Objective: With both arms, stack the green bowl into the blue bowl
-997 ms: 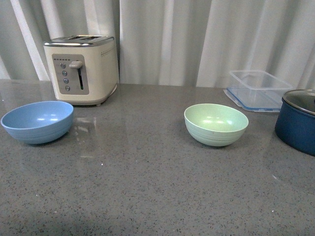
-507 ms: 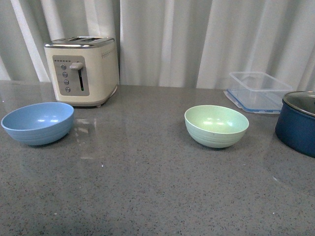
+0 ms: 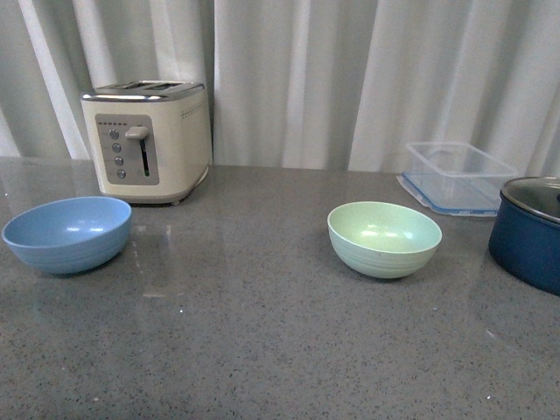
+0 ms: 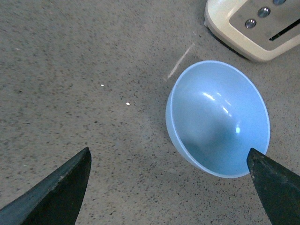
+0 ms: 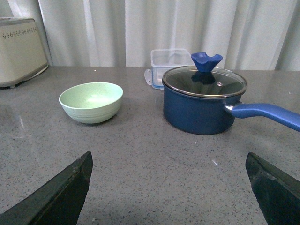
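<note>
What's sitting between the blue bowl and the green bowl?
Nothing: the front view shows bare countertop between the blue bowl and green bowl; the toaster stands further back.

On your grey speckled bench [image 3: 262, 341] you have a cream two-slot toaster [image 3: 147, 140] at the back left, lever up, in front of a white curtain [image 3: 306, 79]. At the back right you see a clear rectangular container [image 3: 457, 175]. Near it, closer to the camera, stands a navy pot [image 3: 529, 241] with a glass lid, blue knob [image 5: 206, 61] and long blue handle [image 5: 267, 115].
</note>
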`<state>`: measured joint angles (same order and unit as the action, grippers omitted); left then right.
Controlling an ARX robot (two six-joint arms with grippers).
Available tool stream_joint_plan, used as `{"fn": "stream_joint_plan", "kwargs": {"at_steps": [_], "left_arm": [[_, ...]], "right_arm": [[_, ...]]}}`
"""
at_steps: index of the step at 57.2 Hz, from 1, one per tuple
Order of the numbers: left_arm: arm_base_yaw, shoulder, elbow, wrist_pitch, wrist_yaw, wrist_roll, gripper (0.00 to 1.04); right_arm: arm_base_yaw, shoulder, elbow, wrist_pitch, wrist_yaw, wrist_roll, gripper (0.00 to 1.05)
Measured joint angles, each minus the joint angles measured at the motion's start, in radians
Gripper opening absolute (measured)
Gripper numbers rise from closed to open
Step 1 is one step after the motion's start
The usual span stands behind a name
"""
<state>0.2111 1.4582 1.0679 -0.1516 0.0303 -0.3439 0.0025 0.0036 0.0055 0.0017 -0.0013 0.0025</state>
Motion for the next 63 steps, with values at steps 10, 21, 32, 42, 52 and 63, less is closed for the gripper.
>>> {"fn": "stream_joint_plan", "kwargs": {"at_steps": [10, 21, 32, 42, 52, 63], "left_arm": [[-0.042, 0.122, 0.098, -0.027, -0.031, -0.009, 0.98], [-0.078, 0.215, 0.171, -0.040, -0.056, -0.028, 0.98], [-0.086, 0.282, 0.196, -0.040, -0.072, -0.044, 0.98], [-0.084, 0.320, 0.204, -0.036, -0.075, -0.058, 0.98], [-0.080, 0.360, 0.250, -0.047, -0.082, -0.055, 0.90], [-0.076, 0.407, 0.282, -0.074, -0.090, -0.055, 0.53]], "right_arm": [[0.000, 0.000, 0.000, 0.000, 0.000, 0.000, 0.95], [0.000, 0.000, 0.000, 0.000, 0.000, 0.000, 0.95], [0.000, 0.000, 0.000, 0.000, 0.000, 0.000, 0.95], [0.000, 0.000, 0.000, 0.000, 0.000, 0.000, 0.95], [0.000, 0.000, 0.000, 0.000, 0.000, 0.000, 0.95], [0.000, 0.000, 0.000, 0.000, 0.000, 0.000, 0.95]]}}
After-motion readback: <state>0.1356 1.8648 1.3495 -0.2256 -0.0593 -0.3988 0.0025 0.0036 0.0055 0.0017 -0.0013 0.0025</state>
